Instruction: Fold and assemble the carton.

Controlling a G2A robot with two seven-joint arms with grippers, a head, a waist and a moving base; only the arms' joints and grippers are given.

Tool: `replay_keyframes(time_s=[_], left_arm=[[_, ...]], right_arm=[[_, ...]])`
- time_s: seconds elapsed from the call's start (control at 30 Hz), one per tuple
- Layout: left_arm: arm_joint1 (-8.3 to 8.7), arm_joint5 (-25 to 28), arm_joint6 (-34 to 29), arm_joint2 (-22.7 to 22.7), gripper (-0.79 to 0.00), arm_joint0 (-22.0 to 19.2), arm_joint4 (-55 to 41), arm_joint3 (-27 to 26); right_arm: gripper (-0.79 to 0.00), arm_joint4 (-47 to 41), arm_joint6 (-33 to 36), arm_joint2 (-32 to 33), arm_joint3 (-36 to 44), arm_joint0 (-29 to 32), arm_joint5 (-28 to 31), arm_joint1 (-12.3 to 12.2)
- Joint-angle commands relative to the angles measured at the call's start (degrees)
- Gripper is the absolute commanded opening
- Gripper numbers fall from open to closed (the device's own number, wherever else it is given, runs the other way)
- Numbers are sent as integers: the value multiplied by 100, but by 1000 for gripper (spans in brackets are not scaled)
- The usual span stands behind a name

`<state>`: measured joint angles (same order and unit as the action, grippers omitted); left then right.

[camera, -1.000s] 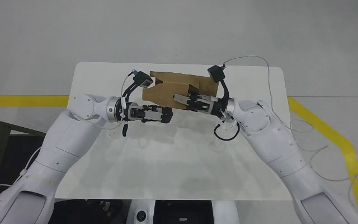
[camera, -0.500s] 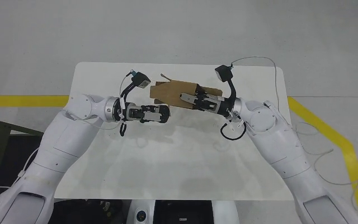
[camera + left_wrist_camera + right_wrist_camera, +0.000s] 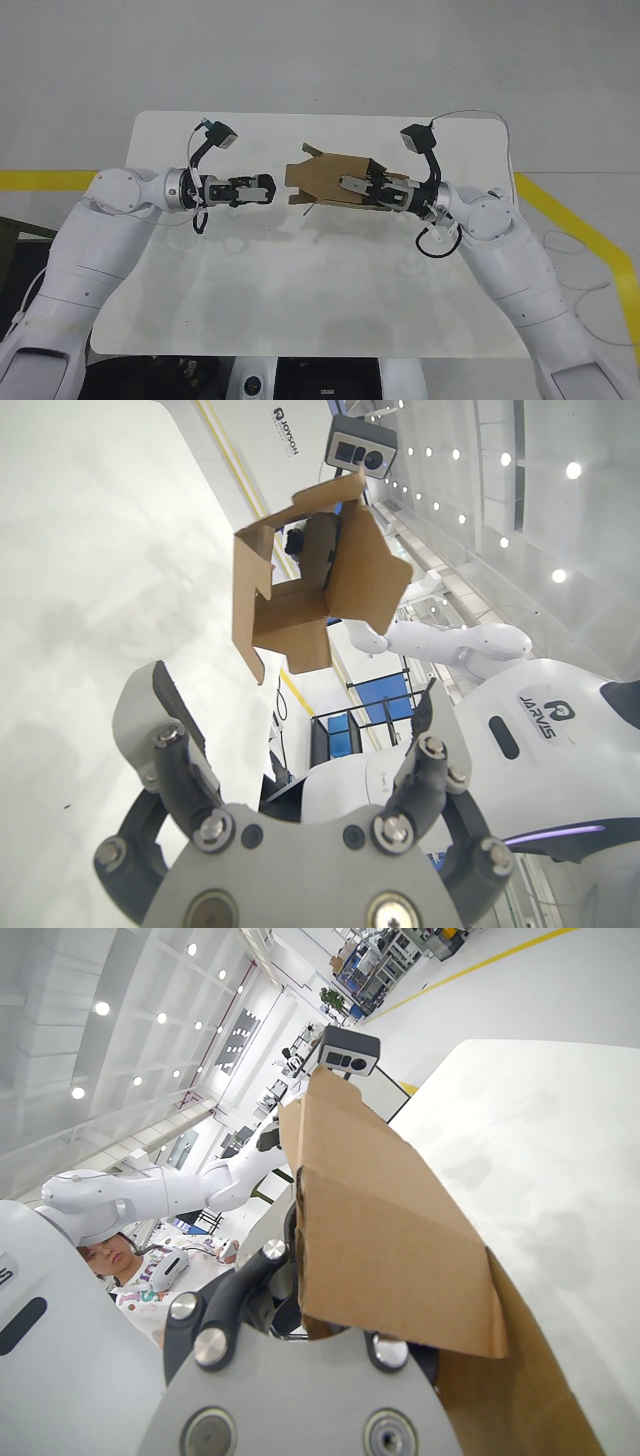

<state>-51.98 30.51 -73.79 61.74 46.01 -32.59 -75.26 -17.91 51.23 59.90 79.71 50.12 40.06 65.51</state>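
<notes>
At centre frame, clamped light, bendy carton (image 3: 320,172) in right gripper (image 3: 350,184); held left gripper (image 3: 268,186) splayed. Judged creases firmest hold.

Glossy white arms (image 3: 95,250); left claw (image 3: 292,682) grey, black-linked, silver-screwed.

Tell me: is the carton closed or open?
Open. The carton has end flaps spread apart; the left wrist view sees inside it.
</notes>
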Motion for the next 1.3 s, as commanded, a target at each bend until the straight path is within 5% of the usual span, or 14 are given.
replay_keyframes(time_s=[0.0,0.4,1.27], left_arm=[[18,71,73,-4,0,-15,277,-45],[118,337,340,-289,0,-34,1407,-91],[191,522,524,-367,0,-166,920,269]], right_arm=[[-785,-86,40,-9,-7,11,39,3],[-785,-483,113,-298,-109,-92,253,107],[-785,-698,233,-559,-382,-364,409,270]])
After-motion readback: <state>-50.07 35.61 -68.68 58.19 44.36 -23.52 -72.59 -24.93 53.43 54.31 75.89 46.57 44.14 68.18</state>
